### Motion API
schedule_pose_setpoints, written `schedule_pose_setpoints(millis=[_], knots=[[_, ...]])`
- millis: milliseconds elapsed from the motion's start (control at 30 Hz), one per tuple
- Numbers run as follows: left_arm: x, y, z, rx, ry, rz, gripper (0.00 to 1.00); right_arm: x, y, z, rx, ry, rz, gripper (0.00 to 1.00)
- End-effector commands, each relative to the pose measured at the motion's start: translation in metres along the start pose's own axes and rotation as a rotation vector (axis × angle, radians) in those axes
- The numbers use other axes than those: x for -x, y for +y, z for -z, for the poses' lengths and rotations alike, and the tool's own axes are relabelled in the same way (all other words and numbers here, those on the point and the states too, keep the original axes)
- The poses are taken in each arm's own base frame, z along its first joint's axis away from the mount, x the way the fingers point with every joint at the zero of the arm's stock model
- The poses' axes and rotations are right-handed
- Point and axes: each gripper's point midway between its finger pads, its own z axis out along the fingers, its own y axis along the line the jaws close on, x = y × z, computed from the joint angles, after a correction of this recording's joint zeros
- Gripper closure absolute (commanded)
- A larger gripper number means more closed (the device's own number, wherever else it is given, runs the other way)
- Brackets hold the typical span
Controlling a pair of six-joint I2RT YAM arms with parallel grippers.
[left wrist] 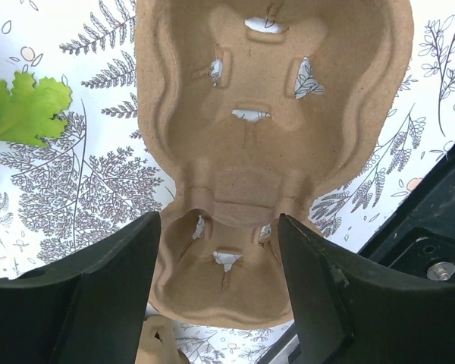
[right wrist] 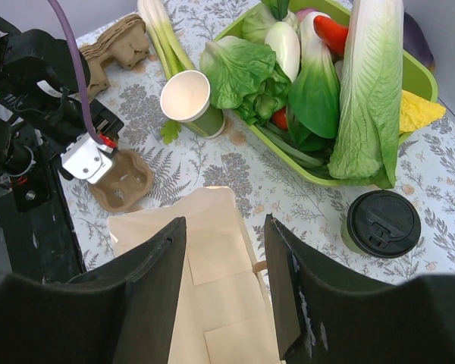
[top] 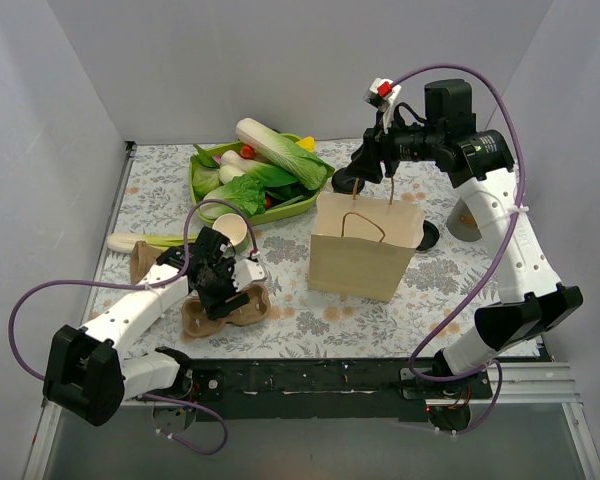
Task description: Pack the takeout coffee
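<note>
Far left, the second carrier and the celery stalk sit close to the left wall, so there's little room there. Your left gripper hangs over the cardboard cup carrier, jaws apart with its narrow end between them; can't tell if they touch it. The black front rail lies just beside that carrier. The open green cup stands behind it, next to the green veggie tray. Bare tablecloth separates the carrier from the paper bag, which stands upright mid-table, mouth open. Your right gripper hovers above the bag's back edge, jaws apart, nothing between them. The takeout coffee stands upright, lid on, behind the bag, just beside the tray's corner. The bag sits between it and you. A grey cup sits right of the bag, partly hidden by the right arm.
</note>
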Motion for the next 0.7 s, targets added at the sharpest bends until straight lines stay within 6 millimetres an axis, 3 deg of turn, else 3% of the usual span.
schedule_pose_setpoints(millis=[0,333,667], knots=[[0.005,0.003,-0.004,0.016,-0.038,-0.029,0.36,0.009,-0.001,0.001,0.003,-0.031,0.022,0.46],[-0.002,0.001,-0.012,0.008,-0.017,-0.063,0.38,0.007,-0.002,0.002,-0.008,-0.025,0.023,0.46],[0.002,-0.003,-0.002,-0.001,-0.032,-0.037,0.56,0.006,-0.002,0.002,-0.011,-0.024,0.026,0.46]])
